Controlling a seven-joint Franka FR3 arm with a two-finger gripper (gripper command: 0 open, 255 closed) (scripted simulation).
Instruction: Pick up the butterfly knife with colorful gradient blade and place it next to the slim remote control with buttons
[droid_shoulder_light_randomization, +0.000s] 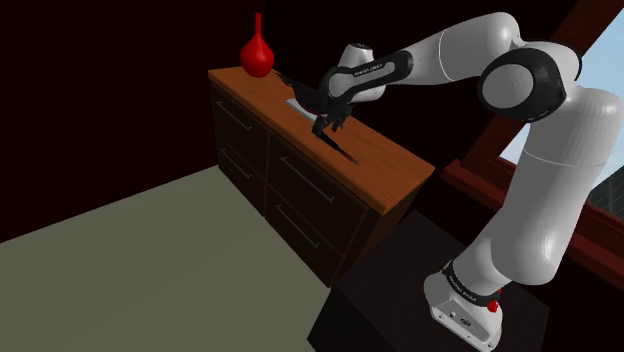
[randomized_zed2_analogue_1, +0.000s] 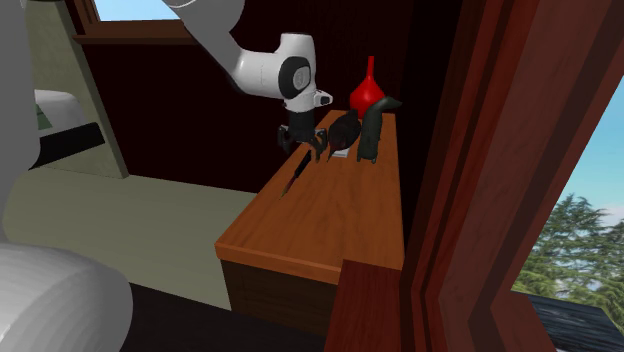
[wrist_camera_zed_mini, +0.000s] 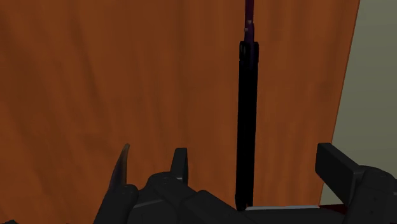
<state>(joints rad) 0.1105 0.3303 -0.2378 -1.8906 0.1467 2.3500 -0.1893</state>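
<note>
- Olive-grey floor (droid_shoulder_light_randomization: 130, 230) spreads across the shoulder view's left, below the furniture.
- The bench (droid_shoulder_light_randomization: 392, 168) is a chest with an orange-brown wooden top and dark drawer fronts.
- A glossy red vase with a round belly and thin neck (droid_shoulder_light_randomization: 258, 52) stands upright at the bench's far end.
- A flat pale grey thing (droid_shoulder_light_randomization: 298, 98) lies on the top just beside the vase; what it is cannot be told.
- The all-black claw (droid_shoulder_light_randomization: 322, 122) points down at the bench top, close above it.
- The slim, dark-handled knife (droid_shoulder_light_randomization: 342, 150) lies flat on the wood near the bench's front edge. One end sits under the claw, and the rest runs away toward the shoulder view's right.
- The white arm with dark joints (droid_shoulder_light_randomization: 540, 150) arches over from the black stand (droid_shoulder_light_randomization: 400, 290) at the lower right.
- In the second exterior view, the claw (randomized_zed2_analogue_1: 300, 150) hangs over the knife's (randomized_zed2_analogue_1: 296, 175) upper end. Two dark shapes (randomized_zed2_analogue_1: 358, 132) stand to their right, in front of the vase, too murky to name.
- In the wrist view, the claw (wrist_camera_zed_mini: 259, 170) has its fingers (wrist_camera_zed_mini: 181, 164) spread wide apart. The knife (wrist_camera_zed_mini: 247, 127) runs lengthwise between them, touched by neither. It is black along the handle and purple at its far tip.
</note>
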